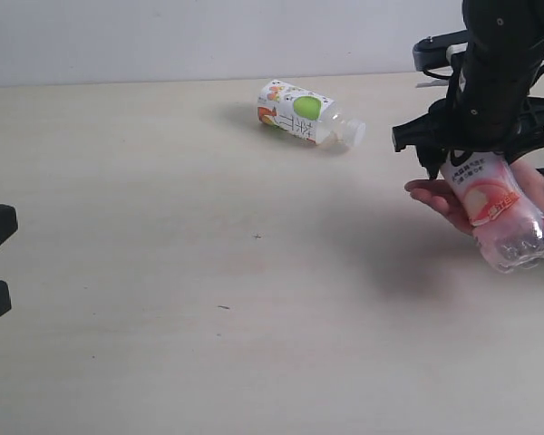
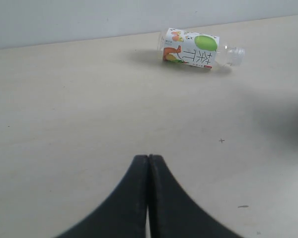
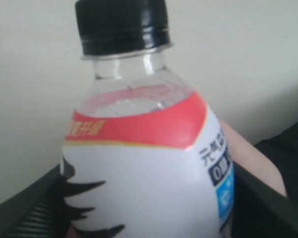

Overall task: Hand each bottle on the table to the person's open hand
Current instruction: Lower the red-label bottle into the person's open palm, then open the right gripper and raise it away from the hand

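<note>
1. The right gripper's (image 1: 462,159) fingers are flanking the clear plastic red-and-white bottle with black cap (image 3: 144,163); whether they are clamping it, I cannot tell.
2. Just under them, the person's open hand (image 1: 444,199) is receiving it.
3. Far beyond them, the white apple-label bottle (image 1: 301,112) is lying, probably next to fetch; the left gripper (image 2: 148,198) is idling clenched, empty.

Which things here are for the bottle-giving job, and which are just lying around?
For the job:
- red-and-white bottle, with the right claw around it, over the person's hand
- apple-label bottle, lying on its side on the table

Not part of it right now:
- tiny dark specks on the table
- left claw, shut, holding nothing
</note>
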{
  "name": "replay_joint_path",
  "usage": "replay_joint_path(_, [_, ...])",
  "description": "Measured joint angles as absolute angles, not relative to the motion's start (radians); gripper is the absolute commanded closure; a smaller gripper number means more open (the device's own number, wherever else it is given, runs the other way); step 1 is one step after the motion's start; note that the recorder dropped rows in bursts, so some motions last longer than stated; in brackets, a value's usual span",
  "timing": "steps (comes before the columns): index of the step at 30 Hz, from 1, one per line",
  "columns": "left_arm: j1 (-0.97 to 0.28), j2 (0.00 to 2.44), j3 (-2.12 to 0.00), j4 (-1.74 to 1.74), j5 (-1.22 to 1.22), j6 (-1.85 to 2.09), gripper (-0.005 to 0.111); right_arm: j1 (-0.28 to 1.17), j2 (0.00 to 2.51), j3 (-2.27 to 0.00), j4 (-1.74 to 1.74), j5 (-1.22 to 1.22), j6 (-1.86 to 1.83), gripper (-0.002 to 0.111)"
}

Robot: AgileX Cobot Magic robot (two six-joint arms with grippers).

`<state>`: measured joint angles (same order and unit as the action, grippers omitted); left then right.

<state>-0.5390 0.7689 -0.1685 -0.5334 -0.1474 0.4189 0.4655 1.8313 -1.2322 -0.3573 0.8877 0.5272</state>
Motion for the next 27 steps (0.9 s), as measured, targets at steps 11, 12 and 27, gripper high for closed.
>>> replay_joint_path(11, [-0.539,0.769,-0.168,-0.533,-0.147,0.419,0.107,0.465,1.831,-1.232,-0.380,0.888,0.527,0.021])
replay_joint_path(12, [-0.539,0.769,-0.168,-0.533,-0.147,0.419,0.107,0.465,1.831,-1.232,-0.383,0.888,0.527,0.020])
replay_joint_path(27, [-0.539,0.769,-0.168,-0.533,-0.147,0.419,0.107,0.465,1.756,-1.230,-0.391,0.830,0.527,0.020])
